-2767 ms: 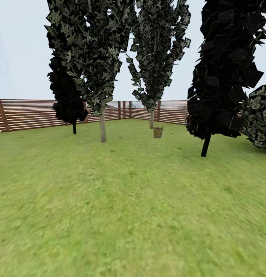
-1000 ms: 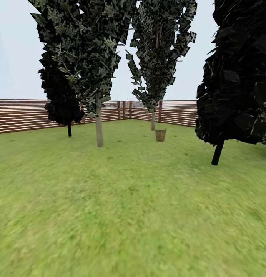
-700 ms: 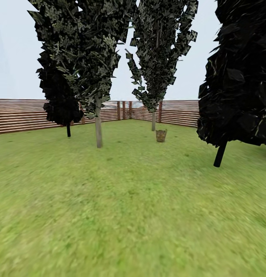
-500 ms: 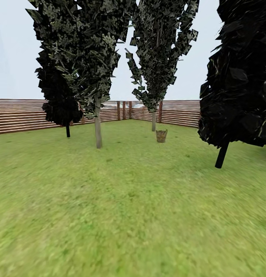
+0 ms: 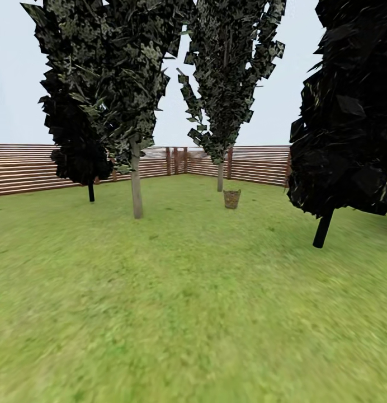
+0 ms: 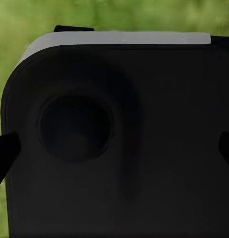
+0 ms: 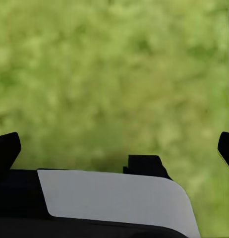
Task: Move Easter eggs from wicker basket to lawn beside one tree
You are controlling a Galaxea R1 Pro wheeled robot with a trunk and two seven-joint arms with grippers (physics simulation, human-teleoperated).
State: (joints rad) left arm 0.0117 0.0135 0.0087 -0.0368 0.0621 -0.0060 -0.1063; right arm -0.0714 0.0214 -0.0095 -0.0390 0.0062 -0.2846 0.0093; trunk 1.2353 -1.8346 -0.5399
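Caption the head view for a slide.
Fenced garden: a wicker basket stands on the lawn beside a slim pale-trunked tree, far ahead.

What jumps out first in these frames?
Tall dark trees dominate: a pale-trunked tree at left of centre and a black conifer at right. Far back, a small wicker basket stands on the lawn beside another tree, before the slat fence.

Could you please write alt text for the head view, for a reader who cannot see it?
A small wicker basket stands far off on a wide green lawn, just in front of a pale-trunked tree. Another pale-trunked tree and two black conifers flank it, with a brown slat fence behind.
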